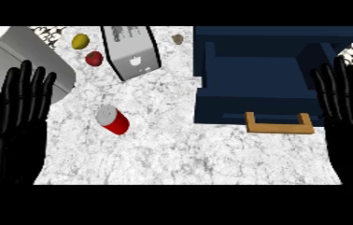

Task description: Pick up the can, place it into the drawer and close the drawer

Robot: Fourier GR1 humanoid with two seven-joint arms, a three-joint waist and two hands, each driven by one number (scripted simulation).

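Pickup has not begun, I judge: the left hand (pixel 24 100) at the counter's (pixel 179 163) left edge and the right hand (pixel 336 95) at its right edge rest open and empty. The can (pixel 112 120) sits left of centre with bare counter all round, so the reach looks easy. Farther right the drawer (pixel 255 79) stands open. An apple (pixel 95 58) and a lemon (pixel 81 41) sit near the far-left corner.

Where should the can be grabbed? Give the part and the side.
Take the can round its red side wall, below the silver top, thumb and fingers on opposite sides of the curve. Come from its left with the left hand, probably: that open hand is nearer, and nothing stands between.
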